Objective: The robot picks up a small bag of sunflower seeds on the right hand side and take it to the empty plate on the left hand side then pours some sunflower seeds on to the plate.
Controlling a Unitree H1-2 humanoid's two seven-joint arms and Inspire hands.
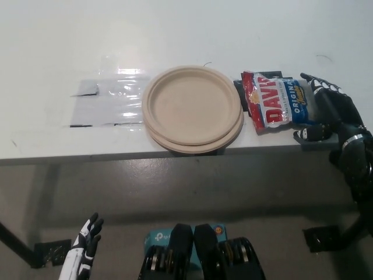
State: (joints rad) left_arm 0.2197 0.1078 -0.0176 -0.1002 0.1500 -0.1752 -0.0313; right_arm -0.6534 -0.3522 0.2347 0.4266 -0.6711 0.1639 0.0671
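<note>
On table (52,46), bag (277,102) lengthwise left-right, flat

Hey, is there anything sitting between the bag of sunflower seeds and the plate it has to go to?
Only a flat black item. The bag of sunflower seeds lies right beside the plate.

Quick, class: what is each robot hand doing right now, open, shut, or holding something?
Left hand: open, resting low beside the table, holding nothing.
Right hand: open, fingers spread by the seed bag's right end; not gripping it.
</note>
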